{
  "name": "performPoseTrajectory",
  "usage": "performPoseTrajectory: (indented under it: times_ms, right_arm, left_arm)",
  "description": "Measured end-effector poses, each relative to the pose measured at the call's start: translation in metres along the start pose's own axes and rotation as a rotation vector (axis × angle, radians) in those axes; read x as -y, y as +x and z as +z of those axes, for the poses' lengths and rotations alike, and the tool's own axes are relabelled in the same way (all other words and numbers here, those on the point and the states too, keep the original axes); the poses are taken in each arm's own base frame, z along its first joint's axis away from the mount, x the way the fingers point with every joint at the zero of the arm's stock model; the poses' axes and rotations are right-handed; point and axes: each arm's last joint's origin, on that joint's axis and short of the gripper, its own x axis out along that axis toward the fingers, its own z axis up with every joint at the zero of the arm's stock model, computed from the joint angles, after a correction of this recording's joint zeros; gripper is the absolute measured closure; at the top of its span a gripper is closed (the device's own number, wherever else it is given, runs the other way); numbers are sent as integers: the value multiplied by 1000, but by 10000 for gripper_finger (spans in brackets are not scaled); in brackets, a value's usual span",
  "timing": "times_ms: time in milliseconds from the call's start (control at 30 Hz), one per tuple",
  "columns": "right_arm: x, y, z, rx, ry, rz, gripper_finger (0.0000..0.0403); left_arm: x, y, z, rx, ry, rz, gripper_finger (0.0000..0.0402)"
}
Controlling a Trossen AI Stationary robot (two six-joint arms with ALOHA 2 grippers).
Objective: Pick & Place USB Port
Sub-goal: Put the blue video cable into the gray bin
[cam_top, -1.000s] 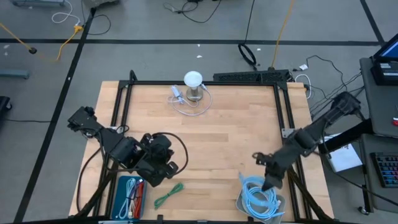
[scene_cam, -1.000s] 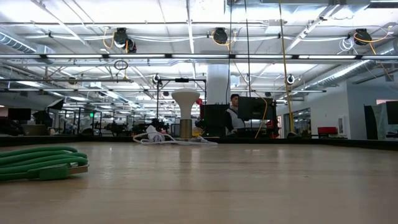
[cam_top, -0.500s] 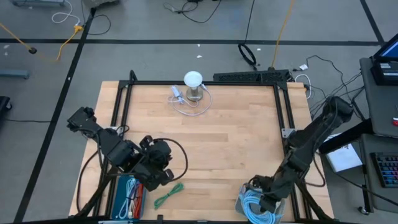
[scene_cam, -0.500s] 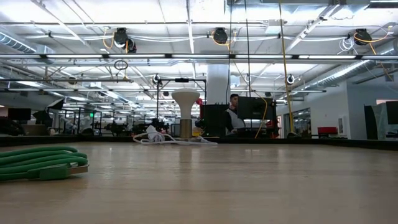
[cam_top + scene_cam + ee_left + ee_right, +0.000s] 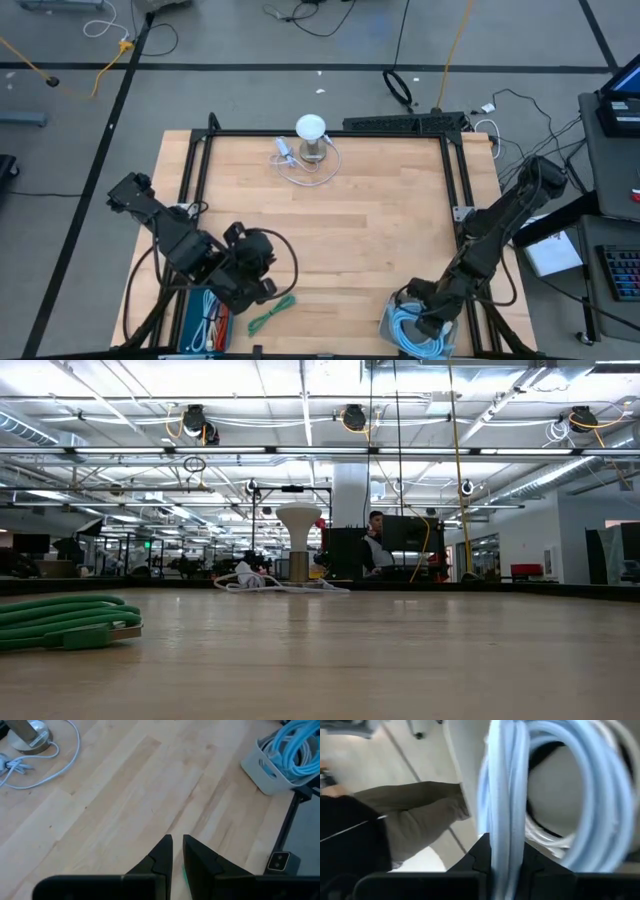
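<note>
A coil of light blue cable [image 5: 415, 330] lies in a white bin [image 5: 388, 325] at the table's near right. My right gripper [image 5: 427, 318] is down in that bin, shut on the coil [image 5: 506, 795]. A green cable [image 5: 270, 312] lies flat on the table near the front edge and also shows in the low view [image 5: 65, 620]. My left gripper [image 5: 257, 290] hovers just beside and above it, shut and empty [image 5: 177, 855]. A white domed stand [image 5: 311, 135] with a white cord [image 5: 300, 170] stands at the far edge. My right gripper pinches a few strands of the light blue coil [image 5: 506, 847] between its two fingers [image 5: 479, 856]. The fingers come from above, pointing down into the bin, and lie across the strands. The coil rests in the bin.
A blue bin [image 5: 208, 315] with white and red cables sits at the near left corner. Black frame rails [image 5: 330, 133] run around the table. A person stands beyond the near right corner [image 5: 415, 822]; another is far behind the table [image 5: 375, 540]. Bare wood [image 5: 380, 220] lies in the middle.
My right gripper has gone toward the table's near edge and down into the white bin, lowering the blue coil it already held. My left gripper has moved toward the near edge, closer to the green cable. The other cables have stayed where they were.
</note>
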Motion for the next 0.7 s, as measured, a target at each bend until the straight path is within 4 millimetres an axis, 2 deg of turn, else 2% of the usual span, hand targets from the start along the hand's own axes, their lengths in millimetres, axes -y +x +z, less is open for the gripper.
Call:
performPoseTrajectory:
  times_ms: [167, 700]
  right_arm:
    - [9, -2, 0, 9, 19, -85, 352]
    - [20, -23, -1, 97, 26, -157, 244]
  left_arm:
    - [0, 0, 0, 0, -14, -3, 353]
    - [2, -1, 0, 6, -40, -20, 353]
